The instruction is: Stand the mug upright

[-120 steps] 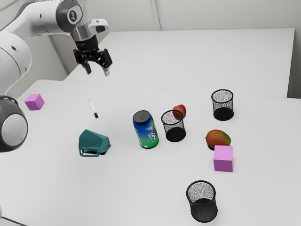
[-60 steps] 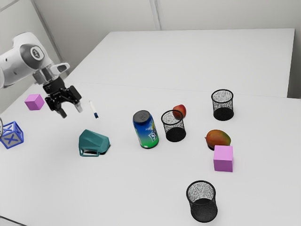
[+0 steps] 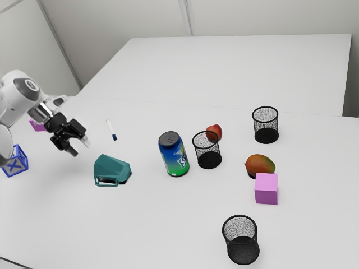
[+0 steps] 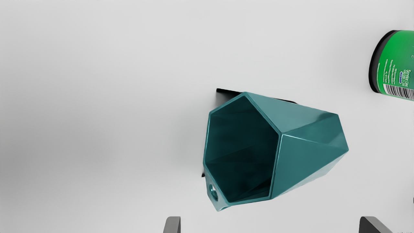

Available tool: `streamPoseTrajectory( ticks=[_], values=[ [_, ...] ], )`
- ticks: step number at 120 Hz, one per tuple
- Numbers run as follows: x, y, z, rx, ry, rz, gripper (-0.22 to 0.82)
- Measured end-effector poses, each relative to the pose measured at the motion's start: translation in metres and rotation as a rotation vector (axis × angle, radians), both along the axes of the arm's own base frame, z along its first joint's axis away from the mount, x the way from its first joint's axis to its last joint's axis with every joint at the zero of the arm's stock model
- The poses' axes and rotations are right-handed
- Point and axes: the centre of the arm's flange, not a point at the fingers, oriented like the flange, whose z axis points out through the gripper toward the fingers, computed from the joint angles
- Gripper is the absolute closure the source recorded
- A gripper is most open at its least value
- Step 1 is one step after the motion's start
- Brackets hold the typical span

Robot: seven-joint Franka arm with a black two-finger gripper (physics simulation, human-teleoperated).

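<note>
The teal mug (image 3: 112,169) lay on its side on the table. By the exterior view's clock, the gripper (image 3: 81,149) hung toward its ten, jaws wide and empty; the marker (image 3: 111,130) lay at twelve, the soda can (image 3: 174,154) stood near three. Reaching seemed in hand; next called for straddling the mug, then tipping it upright.

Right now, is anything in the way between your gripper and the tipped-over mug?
Nothing that I can see between my open gripper and the mug. The soda can stands beyond the mug, and the marker lies off to one side.
</note>
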Motion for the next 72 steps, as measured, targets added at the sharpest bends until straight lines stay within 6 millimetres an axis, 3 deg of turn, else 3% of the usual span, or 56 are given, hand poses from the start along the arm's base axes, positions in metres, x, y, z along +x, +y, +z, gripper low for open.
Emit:
streamPoseTrajectory(
  ticks=[27, 72],
  values=[
    [-0.002, 0.003, -0.034, -0.106, -0.054, -0.005, 0.00],
    [-0.013, -0.012, -0.069, -0.306, -0.147, 0.032, 0.00]
  ],
)
